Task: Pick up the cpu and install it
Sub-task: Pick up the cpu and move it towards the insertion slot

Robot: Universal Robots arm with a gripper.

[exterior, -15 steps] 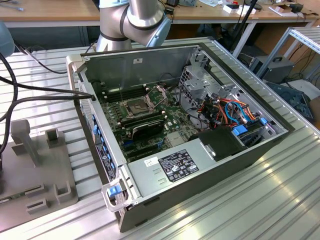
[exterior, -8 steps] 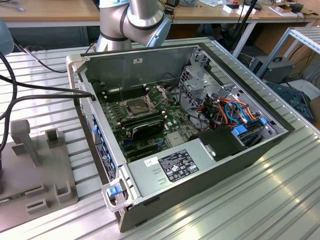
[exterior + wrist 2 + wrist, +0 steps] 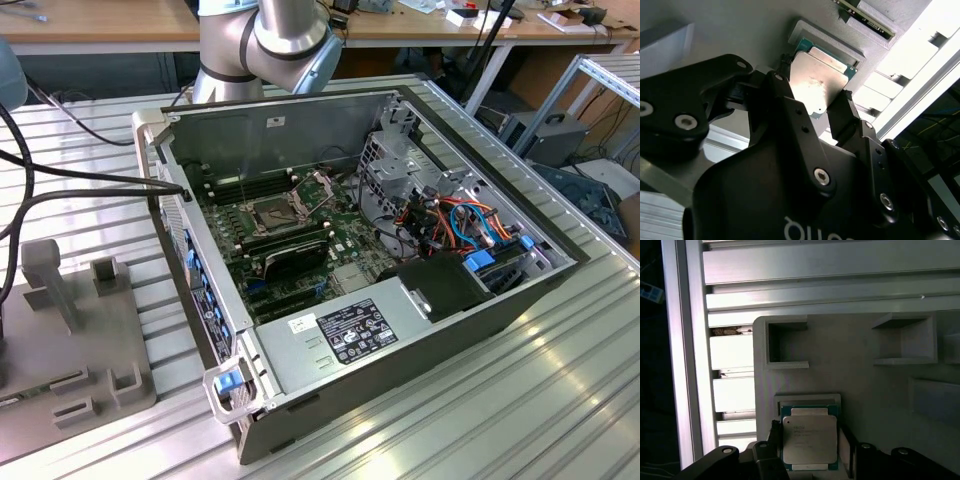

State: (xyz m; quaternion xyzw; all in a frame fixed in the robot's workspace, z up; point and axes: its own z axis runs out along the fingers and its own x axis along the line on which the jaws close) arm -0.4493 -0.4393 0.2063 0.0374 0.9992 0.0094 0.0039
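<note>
The cpu (image 3: 809, 442), a small square chip with a dull silver top and a green rim, sits at the recess of a grey holder block (image 3: 807, 401) on the grey fixture plate (image 3: 855, 365). In both wrist views my gripper (image 3: 810, 440) straddles it, the black fingers (image 3: 785, 95) pressed against two opposite edges of the cpu (image 3: 820, 80). Whether the chip is lifted clear of the recess I cannot tell. In the exterior view the open computer case (image 3: 360, 330) shows the motherboard's dark square socket (image 3: 272, 212), its hinged metal frame raised.
The grey fixture plate (image 3: 90, 350), with upright blocks, lies at the exterior view's left on the ribbed aluminium table (image 3: 560, 400). The arm's base (image 3: 270, 40) stands behind the case. Black cables (image 3: 60, 175) run leftward. A power supply (image 3: 340, 335) and wiring fill the case's right side.
</note>
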